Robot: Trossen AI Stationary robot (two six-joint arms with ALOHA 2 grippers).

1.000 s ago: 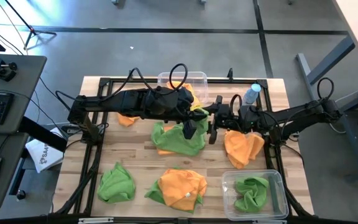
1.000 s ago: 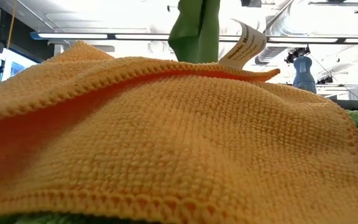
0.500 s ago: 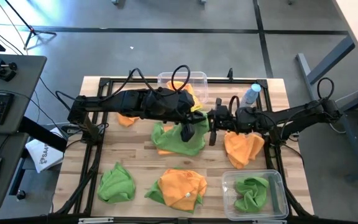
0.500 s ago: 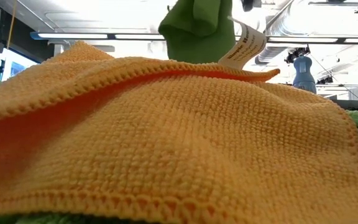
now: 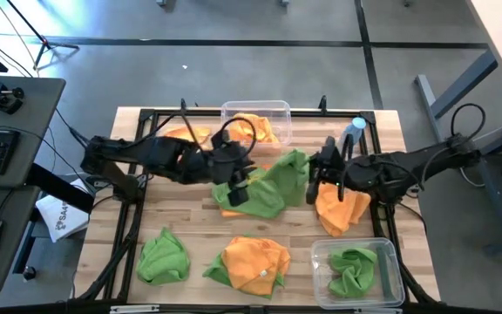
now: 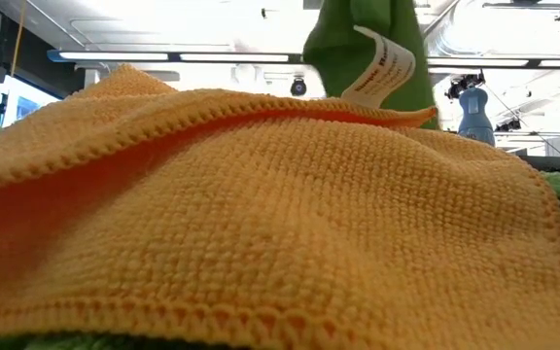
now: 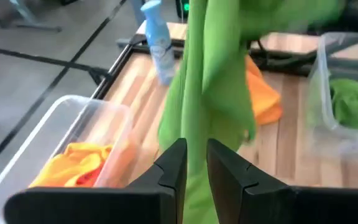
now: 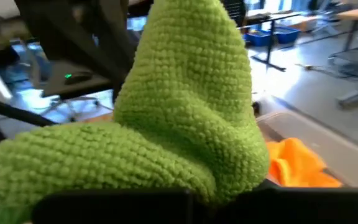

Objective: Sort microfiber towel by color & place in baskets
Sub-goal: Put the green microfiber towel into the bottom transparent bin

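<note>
A green microfiber towel (image 5: pixel 268 183) is lifted at its right end and sags toward the table's middle. My right gripper (image 5: pixel 312 172) is shut on that raised end. My left gripper (image 7: pixel 196 152) is open at the towel's left part. The far basket (image 5: pixel 277 112) holds orange towels (image 5: pixel 255 129). The near right basket (image 5: pixel 389 262) holds a green towel (image 5: pixel 354 270). In the low view an orange towel (image 6: pixel 261 214) fills the front and the green towel (image 6: pixel 358 39) hangs behind it. My left gripper's fingers are parted, with green showing in the gap; whether they touch the towel I cannot tell. My right gripper holds the towel's raised right end (image 5: pixel 296 164), coming nearly level from the table's right. The bunched cloth (image 8: pixel 185 124) hides the fingertips. The towel's other end (image 5: pixel 242 202) hangs free.
Loose towels lie on the table: orange (image 5: pixel 338 209) under the right arm, green (image 5: pixel 164 257) at the near left, orange on green (image 5: pixel 255 262) at the near middle, orange (image 5: pixel 190 133) at the far left. A light blue bottle (image 5: pixel 353 133) stands at the far right.
My left gripper has drawn back toward the table's left edge. My right gripper has taken hold of the green towel's raised part and gone toward the right edge with it. The towel now hangs from my right gripper; in the low view its hanging part has shifted right.
</note>
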